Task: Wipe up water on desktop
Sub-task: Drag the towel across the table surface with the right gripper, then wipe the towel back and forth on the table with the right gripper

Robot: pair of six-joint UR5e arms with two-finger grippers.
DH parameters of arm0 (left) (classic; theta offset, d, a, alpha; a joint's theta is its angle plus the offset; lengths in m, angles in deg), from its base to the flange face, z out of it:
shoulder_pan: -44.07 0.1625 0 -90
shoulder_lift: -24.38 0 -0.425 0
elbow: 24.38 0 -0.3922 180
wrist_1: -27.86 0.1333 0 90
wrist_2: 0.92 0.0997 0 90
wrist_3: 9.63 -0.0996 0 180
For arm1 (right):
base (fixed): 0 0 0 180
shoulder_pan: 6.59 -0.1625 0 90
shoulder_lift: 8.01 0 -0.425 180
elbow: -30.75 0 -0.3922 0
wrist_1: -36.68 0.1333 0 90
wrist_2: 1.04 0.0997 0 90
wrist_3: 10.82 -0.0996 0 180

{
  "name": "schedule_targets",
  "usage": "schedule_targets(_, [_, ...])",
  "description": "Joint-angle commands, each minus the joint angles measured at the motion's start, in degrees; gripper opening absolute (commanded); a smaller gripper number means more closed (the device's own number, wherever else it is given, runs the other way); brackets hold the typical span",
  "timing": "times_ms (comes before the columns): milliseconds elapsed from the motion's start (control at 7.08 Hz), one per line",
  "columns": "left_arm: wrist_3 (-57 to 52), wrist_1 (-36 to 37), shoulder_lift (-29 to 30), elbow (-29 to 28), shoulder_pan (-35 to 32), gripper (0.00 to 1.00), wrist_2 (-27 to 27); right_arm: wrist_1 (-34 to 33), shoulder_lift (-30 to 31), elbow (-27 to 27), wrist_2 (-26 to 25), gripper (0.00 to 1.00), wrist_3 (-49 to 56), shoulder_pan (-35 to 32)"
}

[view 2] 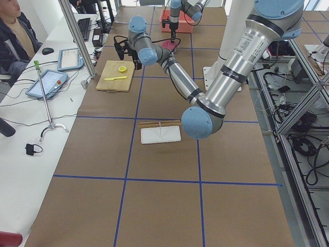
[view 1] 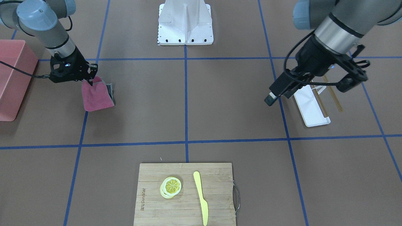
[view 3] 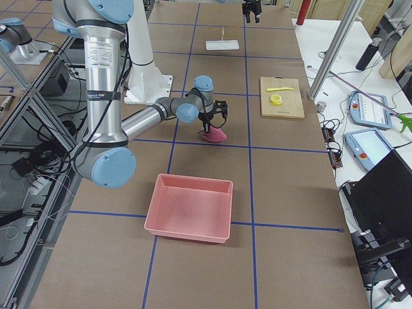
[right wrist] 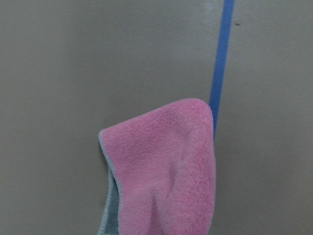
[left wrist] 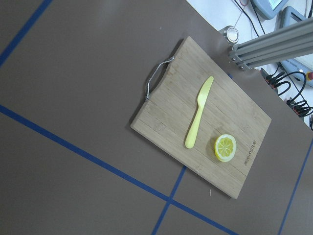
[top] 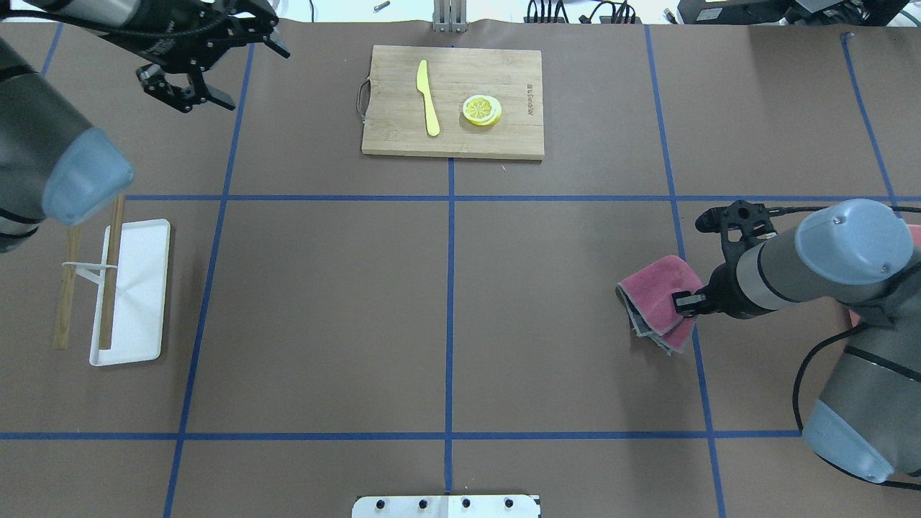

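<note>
The brown desktop (top: 324,302) with blue tape lines shows no water that I can make out. My right gripper (view 1: 91,80) is shut on the top edge of a pink cloth with grey trim (view 1: 95,95), which hangs folded below it. The cloth also shows in the overhead view (top: 658,295) beside a blue line, and in the right wrist view (right wrist: 171,166). I cannot tell whether its lower edge touches the desktop. My left gripper (top: 237,72) is open and empty, raised above the far left of the table.
A bamboo cutting board (top: 504,137) with a lemon slice (top: 482,110) and a yellow knife (top: 428,86) lies at the far middle. A white tray (top: 140,288) with chopsticks (top: 111,273) lies at the left. A pink bin (view 3: 190,206) stands behind the right arm.
</note>
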Motion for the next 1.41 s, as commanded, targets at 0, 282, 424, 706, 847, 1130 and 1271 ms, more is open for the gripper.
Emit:
schedule_targets(0, [-11.89,0.02,-6.35,1.07,-4.0,0.98,-1.47,-0.75,-4.92,-0.42,-0.28,0.0,-6.19,3.6])
schedule_targets(282, [-17.28,0.02,-7.86,0.37,-5.5,0.98,-1.47,-5.02,-20.52,-4.89,-5.0,0.0,-22.28,13.09])
schedule_targets(424, [-21.3,0.02,-9.52,0.28,-6.11,0.98,-1.38,-8.71,-28.27,-8.39,-7.73,0.0,-25.99,15.83])
schedule_targets(706, [-27.91,0.02,-12.86,0.89,-8.66,0.98,-2.17,-8.13,-30.73,-10.2,-9.43,0.0,-27.97,16.13])
schedule_targets(847, [-30.29,-0.07,-14.53,1.07,-9.63,0.98,-2.35,-8.13,-26.02,-6.7,-6.03,0.0,-25.88,12.99])
schedule_targets(1130, [-36.1,0.01,-17.35,1.86,-11.57,0.98,-2.44,-8.13,-11.64,-0.46,0.22,0.0,-12.65,5.52])
schedule_targets(1271, [-36.11,0.02,-17.45,2.12,-11.57,0.98,-2.35,-8.13,-5.82,1.75,1.63,0.0,-6.67,2.79])
